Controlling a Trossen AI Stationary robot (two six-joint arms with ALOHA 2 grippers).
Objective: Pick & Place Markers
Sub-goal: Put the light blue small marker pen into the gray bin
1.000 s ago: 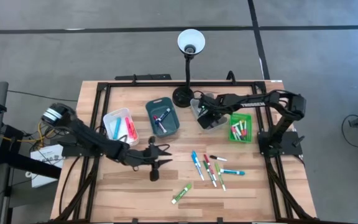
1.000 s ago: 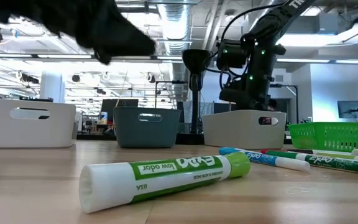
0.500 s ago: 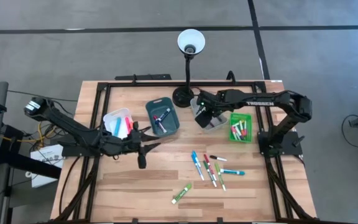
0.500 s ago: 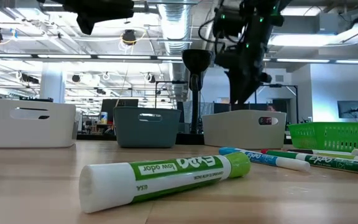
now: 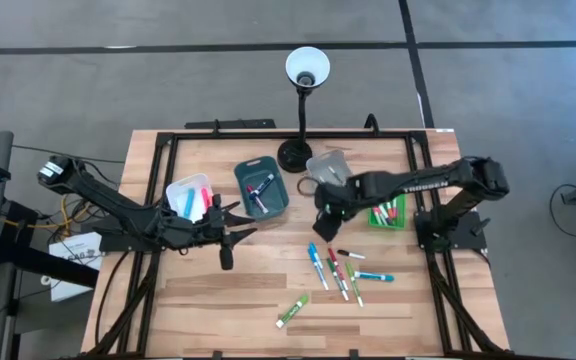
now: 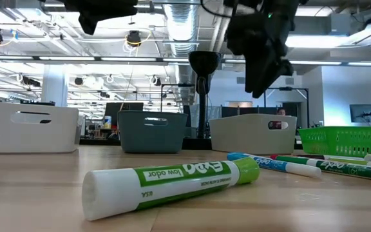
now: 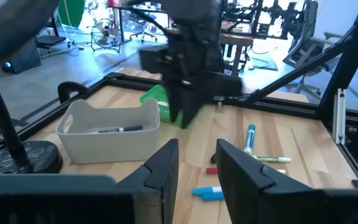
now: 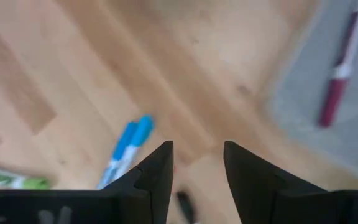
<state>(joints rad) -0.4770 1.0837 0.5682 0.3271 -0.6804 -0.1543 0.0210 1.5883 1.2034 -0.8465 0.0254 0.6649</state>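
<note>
Nearest you lies a green marker (image 6: 172, 182), alone at the table's front. Beyond it the loose markers (image 5: 340, 268) are scattered, slim capped sticks in blue, red and green. Your right gripper (image 5: 325, 208) hangs above them, fingers apart and empty, likely lining up a pick. The left gripper (image 5: 240, 229) waits by the white bin (image 5: 180, 192), empty, with a gap between its fingers.

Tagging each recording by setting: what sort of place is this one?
Probably an open-plan lab or office workspace. The low view shows exposed ceiling ducts, and the left wrist view shows desks and office chairs beyond the pale wooden table.
</note>
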